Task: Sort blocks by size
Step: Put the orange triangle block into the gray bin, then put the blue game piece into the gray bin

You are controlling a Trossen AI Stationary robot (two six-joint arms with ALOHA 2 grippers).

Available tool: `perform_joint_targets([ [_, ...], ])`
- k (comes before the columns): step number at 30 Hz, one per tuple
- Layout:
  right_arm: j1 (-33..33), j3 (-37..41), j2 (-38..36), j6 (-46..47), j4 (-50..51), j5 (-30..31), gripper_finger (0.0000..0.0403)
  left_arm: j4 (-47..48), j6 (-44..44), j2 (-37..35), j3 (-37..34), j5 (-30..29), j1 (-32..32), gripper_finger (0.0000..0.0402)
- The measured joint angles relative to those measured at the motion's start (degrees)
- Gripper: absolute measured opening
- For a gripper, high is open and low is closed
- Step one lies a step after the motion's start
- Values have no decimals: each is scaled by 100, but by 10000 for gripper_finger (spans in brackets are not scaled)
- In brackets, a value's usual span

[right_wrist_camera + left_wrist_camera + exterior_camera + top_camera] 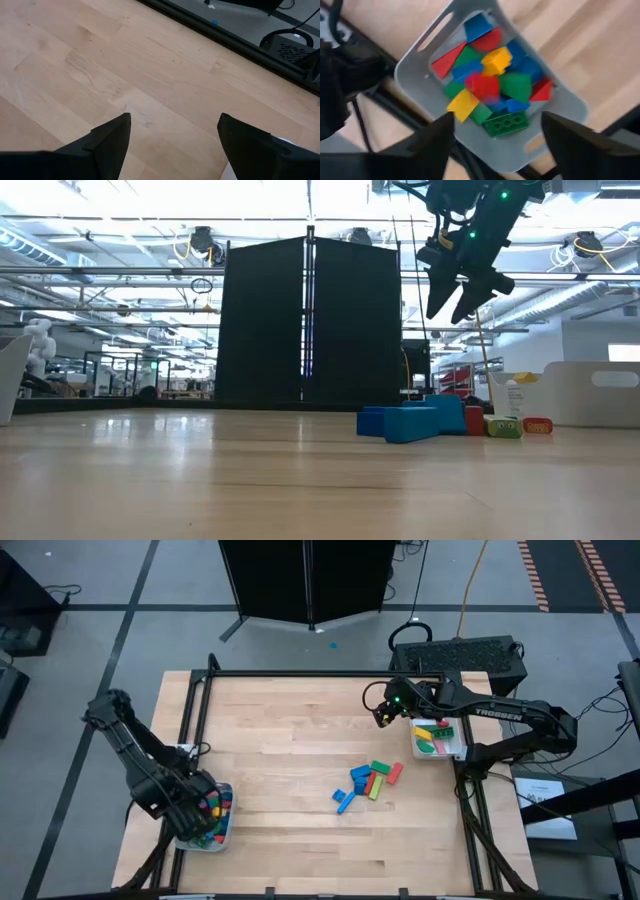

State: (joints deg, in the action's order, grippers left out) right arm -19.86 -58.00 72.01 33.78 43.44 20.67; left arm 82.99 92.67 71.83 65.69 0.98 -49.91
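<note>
So the left gripper (pixel 193 802) is hovering right over the near-left tray (pixel 560 107), fingers spread wide with nothing between them. That tray's already packed with blocks (pixel 490 87), red, blue, green and yellow all jumbled together, so I'd call this the moment just after a drop-off there.

Further in, a small pile of loose blocks (pixel 365 782) sits on the table (pixel 290 750) right of centre: mostly blue, plus some green and red. That's what's left to sort, I reckon.

Farther back, the right gripper (pixel 384 712) hangs high above bare wood, jaws apart and empty, just beside the right-hand tray (pixel 452 753), which holds a few pieces. Can't really tell their sizes from up there.

Next move probably calls for one arm to swing over the pile, come down on a single block without shoving its neighbours, and pinch it cleanly.
</note>
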Motion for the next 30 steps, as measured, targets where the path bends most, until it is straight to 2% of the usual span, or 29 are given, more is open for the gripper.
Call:
perform_joint_targets([
  [3,0,0,0,0,0,0,290,112,6,88,0,49,4,341],
  [5,0,0,0,0,2,0,290,147,95,142,0,6,30,355],
  [7,0,0,0,0,2,0,290,55,184,221,0,-284,117,359],
  [9,0,0,0,0,2,0,290,-227,66,313,0,-955,239,361],
  [11,0,0,1,1,2,0,290,-511,-293,446,0,-1872,445,362],
  [15,0,0,2,0,4,0,290,-1343,-1437,812,0,-3674,1123,362],
  [17,0,0,2,-19,4,0,290,-2068,-2263,1016,0,-4233,1511,362],
  [18,1,0,2,-37,4,0,290,-2527,-2758,1127,0,-4310,1720,360],
  [20,3,0,2,-64,4,0,290,-3485,-3821,1387,2,-4226,2145,353],
  [22,2,0,2,-111,4,0,290,-4416,-4793,1699,4,-3884,2547,344],
  [27,4,0,2,-214,17,-2,290,-6528,-6857,2532,4,-2537,3315,320],
  [30,7,0,2,-214,49,-1,290,-7097,-7480,2914,4,-1766,3620,314],
])
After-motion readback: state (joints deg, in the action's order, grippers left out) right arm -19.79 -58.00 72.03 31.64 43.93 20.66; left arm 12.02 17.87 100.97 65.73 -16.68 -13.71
